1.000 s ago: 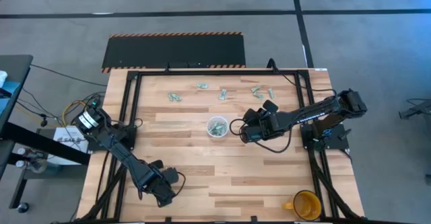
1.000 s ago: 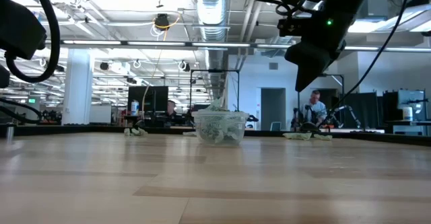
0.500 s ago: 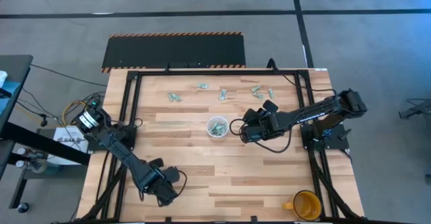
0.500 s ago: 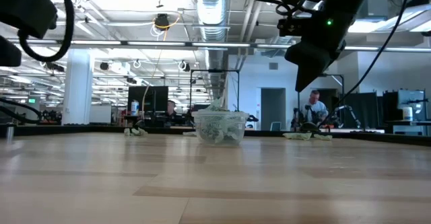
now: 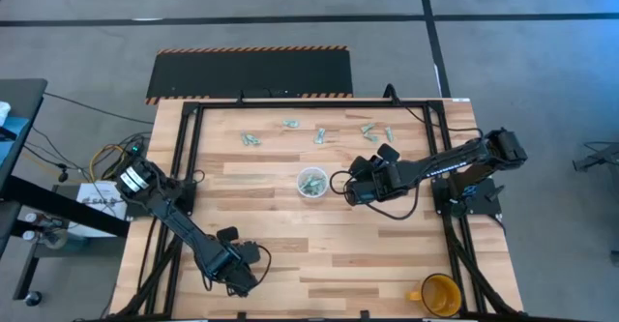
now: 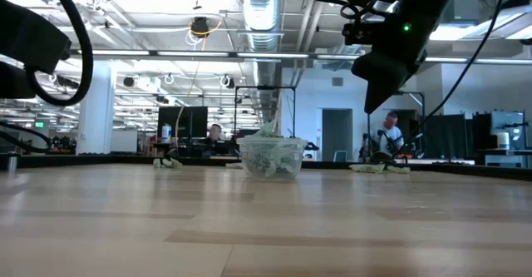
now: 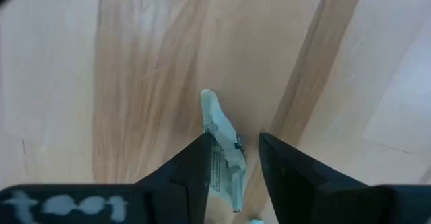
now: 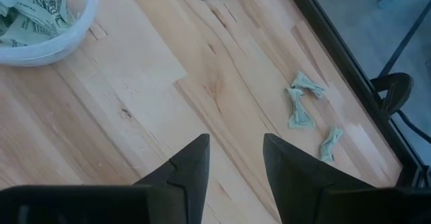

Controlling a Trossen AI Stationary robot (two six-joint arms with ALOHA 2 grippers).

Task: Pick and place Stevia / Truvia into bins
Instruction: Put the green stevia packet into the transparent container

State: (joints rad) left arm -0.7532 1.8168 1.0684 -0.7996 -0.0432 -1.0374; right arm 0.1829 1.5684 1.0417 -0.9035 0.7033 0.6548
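Your left gripper (image 7: 232, 173) sits low at the near left of the counter (image 5: 290, 245), and its fingers (image 7: 192, 167) are parted around a pale green Stevia sachet (image 7: 221, 150) that stands crumpled between them over the bare wood. Your right gripper (image 8: 234, 160) hangs above the counter just right of the clear plastic cup (image 5: 311, 183), its fingers (image 8: 286, 160) apart with nothing between them.

The cup stands near the middle of the counter and already holds a heap of sachets; you can see them through its wall in the low view (image 6: 271, 157). More loose sachets (image 5: 315, 132) lie scattered along the far edge of the counter, several to the left of centre and a small cluster (image 8: 306, 109) toward the far right, well apart from the cup. A yellow-orange mug (image 5: 440, 294) stands at the near right corner. In the room beyond the counter you can make out a person (image 6: 389, 134) seated far off.
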